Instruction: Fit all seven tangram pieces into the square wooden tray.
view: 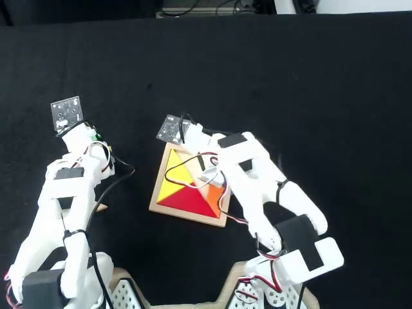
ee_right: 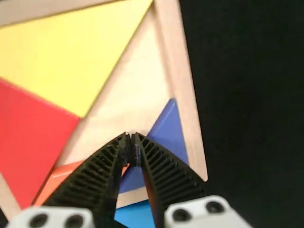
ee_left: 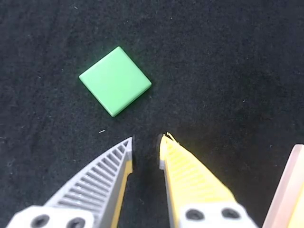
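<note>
Left pincer (ee_left: 146, 142), step in hand, as judged: pickup of flat green square piece (ee_left: 115, 80). Best done by widening first, advancing over the piece, straddling two parallel edges, closing low against the black desk (ee_left: 228, 57), lifting level. Parted narrowly, holding nothing, short of the piece. Right pincer (ee_right: 129, 137): tips pressed together, nothing between, over bare floor of square wooden tray (ee_right: 183, 80), between yellow triangle (ee_right: 61, 52) and dark blue triangle (ee_right: 166, 130). Green piece on desk, apart from tray.

One wooden tray (ee_right: 179, 71). Four pieces in it: one yellow (ee_right: 71, 52), one red (ee_right: 28, 137), one orange (ee_right: 59, 175), one dark blue (ee_right: 168, 133); one lighter blue (ee_right: 133, 217) outside it. One green square (ee_left: 115, 80) on my surface.
</note>
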Controlling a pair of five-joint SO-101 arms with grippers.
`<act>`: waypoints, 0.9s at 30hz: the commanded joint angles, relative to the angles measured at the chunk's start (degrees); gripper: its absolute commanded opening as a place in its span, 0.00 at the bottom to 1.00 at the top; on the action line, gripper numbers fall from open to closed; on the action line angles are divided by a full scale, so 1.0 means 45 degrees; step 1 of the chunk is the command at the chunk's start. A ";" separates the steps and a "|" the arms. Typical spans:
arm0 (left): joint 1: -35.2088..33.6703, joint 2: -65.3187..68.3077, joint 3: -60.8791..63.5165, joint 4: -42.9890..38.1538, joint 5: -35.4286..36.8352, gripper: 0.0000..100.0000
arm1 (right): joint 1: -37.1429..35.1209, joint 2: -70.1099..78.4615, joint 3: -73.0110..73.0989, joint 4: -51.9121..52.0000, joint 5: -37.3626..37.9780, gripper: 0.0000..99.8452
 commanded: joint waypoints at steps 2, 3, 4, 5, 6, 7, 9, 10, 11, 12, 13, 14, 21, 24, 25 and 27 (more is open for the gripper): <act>0.0147 -0.0020 -0.0264 -0.0274 -0.0059 0.11 | 0.0020 -0.0088 -0.0576 0.0215 0.0117 0.01; 0.0147 -0.0020 -0.0264 -0.0274 -0.0059 0.11 | 0.0000 -0.0088 -0.0576 0.0176 0.0117 0.01; 0.0166 -0.0020 -0.0264 -0.0274 -0.0059 0.11 | 0.0000 -0.0088 -0.0576 0.0156 0.0117 0.01; 0.0166 -0.0020 -0.0264 -0.0274 -0.0059 0.11 | -0.0020 -0.0088 -0.0576 0.0156 0.0098 0.01; 0.0166 -0.0020 -0.0264 -0.0274 -0.0059 0.11 | -0.0020 -0.0088 -0.0576 0.0156 0.0098 0.01; 0.0166 -0.0020 -0.0264 -0.0274 -0.0059 0.11 | -0.0020 -0.0088 -0.0576 0.0195 0.0098 0.01; 0.0166 -0.0020 -0.0264 -0.0274 -0.0059 0.11 | -0.0020 -0.0088 -0.0557 0.0234 0.0137 0.01; 0.0147 -0.0020 -0.0264 -0.0274 -0.0059 0.11 | -0.0020 -0.0088 -0.0557 0.0234 0.0137 0.01; 0.0147 -0.0020 -0.0264 -0.0274 -0.0059 0.11 | -0.0020 -0.0107 -0.0557 0.0293 0.0176 0.01; 0.0147 -0.0020 -0.0264 -0.0274 -0.0059 0.11 | -0.0020 -0.0107 -0.0576 0.0488 0.0195 0.01; 0.0147 -0.0020 -0.0264 -0.0274 -0.0059 0.11 | -0.0020 -0.0107 -0.0596 0.0625 0.0215 0.01; 0.0147 -0.0020 -0.0264 -0.0274 -0.0059 0.11 | -0.0020 -0.0166 -0.0596 0.0762 0.0313 0.01; 0.0166 -0.0020 -0.0264 -0.0274 -0.0059 0.11 | 0.0059 -0.2061 -0.0205 0.1563 0.0742 0.01; 0.0166 -0.0020 -0.0264 -0.0274 -0.0059 0.11 | 0.0098 -0.2901 0.0147 0.0860 -0.0469 0.01; 0.0166 -0.0020 -0.0264 -0.0274 -0.0059 0.11 | 0.0195 -0.3194 0.0166 0.0762 -0.0899 0.01; 0.0166 -0.0020 -0.0264 -0.0274 -0.0059 0.11 | 0.0664 -0.3683 0.0127 0.0781 -0.1621 0.01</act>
